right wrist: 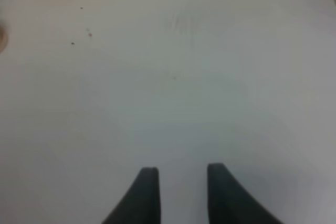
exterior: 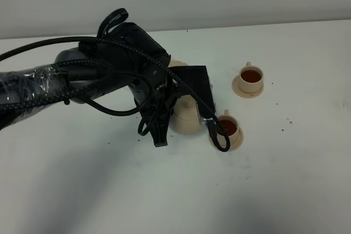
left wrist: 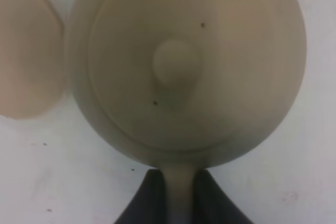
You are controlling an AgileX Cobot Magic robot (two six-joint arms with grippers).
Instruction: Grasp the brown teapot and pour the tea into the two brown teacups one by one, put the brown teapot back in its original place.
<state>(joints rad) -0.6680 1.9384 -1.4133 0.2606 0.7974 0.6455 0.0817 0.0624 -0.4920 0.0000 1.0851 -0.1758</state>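
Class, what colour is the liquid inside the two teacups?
Dark reddish-brown in both teacups, clearest in the exterior high view.

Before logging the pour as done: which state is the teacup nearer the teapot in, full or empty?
Full. The nearer teacup holds dark reddish-brown tea in the exterior high view, beside the teapot.

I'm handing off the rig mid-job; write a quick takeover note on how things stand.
Left gripper: shut on the brown teapot's handle.
Right gripper: open, empty, over bare table.
Teapot is held up beside the near teacup, not on the large saucer.
Done: near cup and far teacup both hold tea, each on its small saucer.
Left: set the teapot on the large saucer, release.
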